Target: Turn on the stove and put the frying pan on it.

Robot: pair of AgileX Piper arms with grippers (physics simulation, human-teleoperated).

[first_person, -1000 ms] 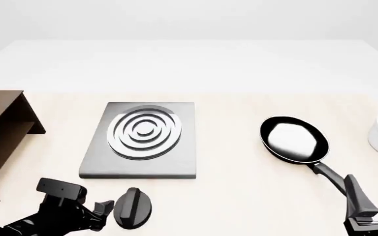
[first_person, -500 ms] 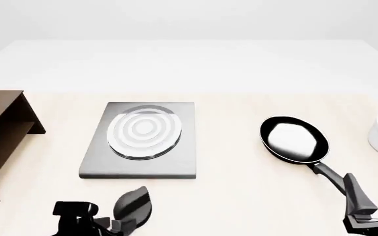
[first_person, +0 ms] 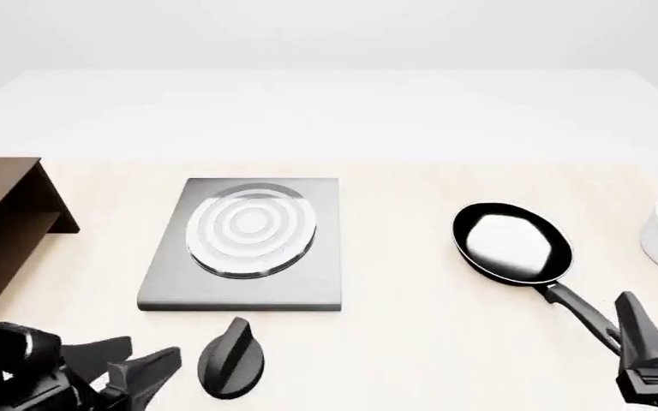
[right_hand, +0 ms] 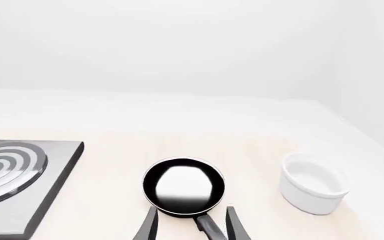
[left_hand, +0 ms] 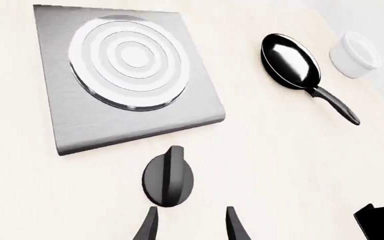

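Step in hand: pan pickup. My right end effector [right_hand: 189,225] open, empty, straddling frying pan [right_hand: 183,186] handle; next, close. Left end effector [left_hand: 189,226] open, empty, near knob [left_hand: 168,178].

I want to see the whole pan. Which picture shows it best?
The left wrist view: the pan shows whole, with its full handle. The front view hides the handle's end behind the right arm's fingers. The right wrist view cuts the handle off at the picture's edge.

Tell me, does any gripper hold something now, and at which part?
Nothing is held. The left gripper is open near the knob; the right gripper is open around the frying pan's handle.
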